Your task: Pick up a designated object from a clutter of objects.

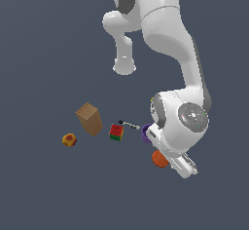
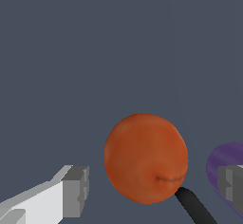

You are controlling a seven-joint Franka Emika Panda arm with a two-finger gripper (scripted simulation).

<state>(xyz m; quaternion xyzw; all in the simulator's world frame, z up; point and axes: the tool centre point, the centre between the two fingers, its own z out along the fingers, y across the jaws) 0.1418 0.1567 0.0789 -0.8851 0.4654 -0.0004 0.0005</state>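
Observation:
The designated object, a smooth orange-red ball (image 2: 144, 158), lies on the grey floor between my two fingers, with a gap on each side. My gripper (image 2: 154, 187) is open and holds nothing; one grey fingertip (image 2: 76, 191) and the other (image 2: 231, 182) flank the ball. In the exterior view the ball (image 1: 158, 159) peeks out from under my lowered hand (image 1: 165, 162). The purple cup (image 2: 223, 163) stands close beside the ball, also in the exterior view (image 1: 145, 132). A black rod-like piece (image 2: 192, 206) touches the ball's edge; I cannot tell what it is.
The rest of the clutter lies toward the exterior view's left: a marker (image 1: 129, 124), a red-green-yellow cube (image 1: 115, 132), a tan box (image 1: 89, 119) and a small yellow piece with a red centre (image 1: 69, 139). The yellow cup is out of view.

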